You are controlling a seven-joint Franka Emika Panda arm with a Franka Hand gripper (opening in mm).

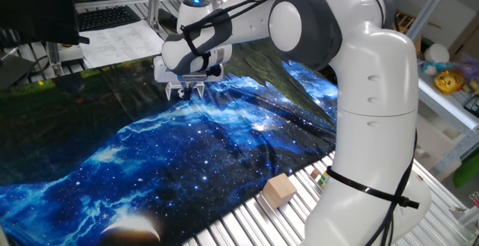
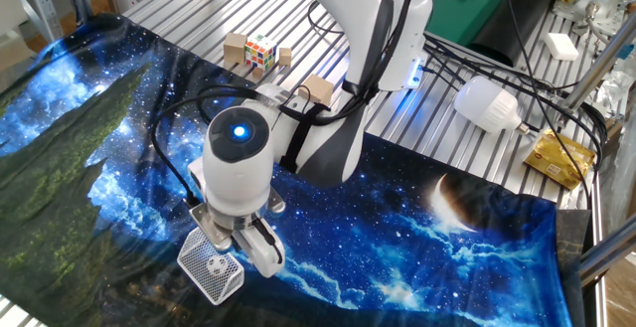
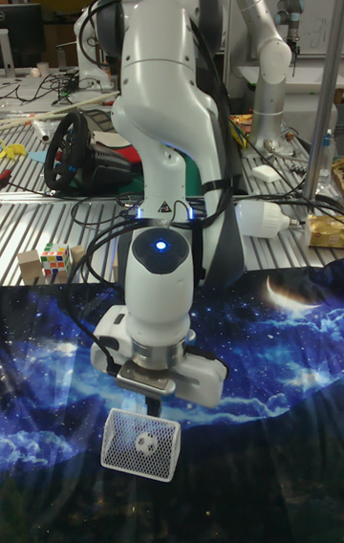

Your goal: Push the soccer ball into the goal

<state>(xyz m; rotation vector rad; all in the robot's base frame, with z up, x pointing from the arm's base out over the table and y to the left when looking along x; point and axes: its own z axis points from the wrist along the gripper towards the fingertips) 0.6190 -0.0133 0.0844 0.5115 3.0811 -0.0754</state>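
The goal (image 3: 119,440) is a small white mesh-backed frame lying on the galaxy-print cloth, and the soccer ball (image 3: 143,444) sits inside it against the net. From the other fixed view, the goal (image 2: 202,275) is at the cloth's near edge with the ball (image 2: 220,264) showing through the mesh. My gripper (image 3: 153,401) hangs just above and behind the goal's open side with its fingers together and nothing held. In one fixed view my gripper (image 1: 185,91) points down at the cloth and partly blocks the goal and ball.
A tan wooden block (image 1: 278,189) lies on the metal slats by the robot base. A puzzle cube (image 2: 260,52) and more wooden blocks (image 2: 235,49) stand at the cloth's far edge. A white bulb (image 2: 487,103) and cables lie to the right.
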